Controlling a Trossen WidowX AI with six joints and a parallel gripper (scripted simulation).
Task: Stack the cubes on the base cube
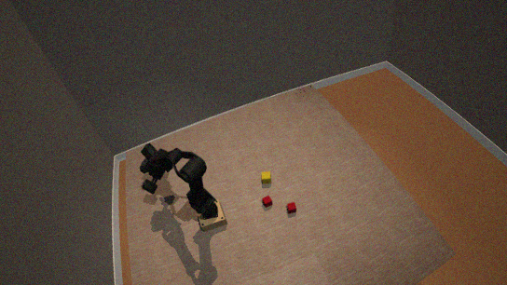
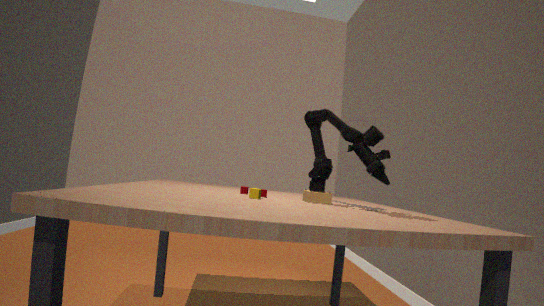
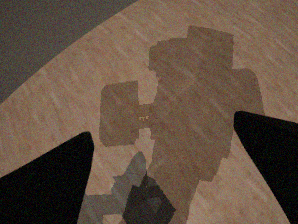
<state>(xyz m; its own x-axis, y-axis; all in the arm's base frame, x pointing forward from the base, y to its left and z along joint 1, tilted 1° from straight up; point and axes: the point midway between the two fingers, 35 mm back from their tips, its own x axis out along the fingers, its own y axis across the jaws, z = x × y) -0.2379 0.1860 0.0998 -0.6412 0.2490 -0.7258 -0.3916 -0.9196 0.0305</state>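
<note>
The yellow cube (image 1: pixel 266 177) (image 2: pixel 254 193), seemingly the base cube, sits on the table. One red cube (image 1: pixel 267 201) (image 2: pixel 264 193) lies on the table on the arm's side of the other red cube (image 1: pixel 291 208) (image 2: pixel 244 190). Both red cubes are apart from the yellow cube in the top view, with nothing on top of it. In the exterior view the nearer red cube is partly hidden behind the yellow one. My gripper (image 2: pixel 387 182) (image 3: pixel 164 129) is open and empty, raised above the table on the far side of the arm's base from the cubes. No cube shows in the wrist view.
The arm's tan base block (image 1: pixel 212 223) (image 2: pixel 317 197) stands on the wooden table (image 1: pixel 298 140) (image 2: pixel 165 200) between the gripper and the cubes. The arm's shadow lies on the table below the gripper. A table edge shows at the upper left of the wrist view.
</note>
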